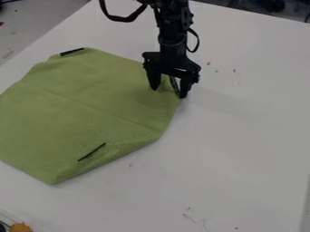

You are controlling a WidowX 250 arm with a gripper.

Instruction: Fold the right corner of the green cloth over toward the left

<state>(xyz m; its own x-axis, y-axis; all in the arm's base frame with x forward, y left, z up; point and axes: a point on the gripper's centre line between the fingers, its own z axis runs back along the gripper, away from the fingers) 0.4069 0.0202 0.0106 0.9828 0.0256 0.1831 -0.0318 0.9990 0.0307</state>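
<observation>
On the white table point(242, 145), green cloth point(79, 99) lies partly beneath spread jaws.

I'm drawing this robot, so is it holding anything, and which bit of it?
Nothing, it seems. The black gripper has its fingers apart at the green cloth's corner on the picture's right.

White desk point(242, 136), its surface marked by small dark specks and scuffs; a green cloth point(84, 99) bearing two short black strips lies spread over its left part.
</observation>
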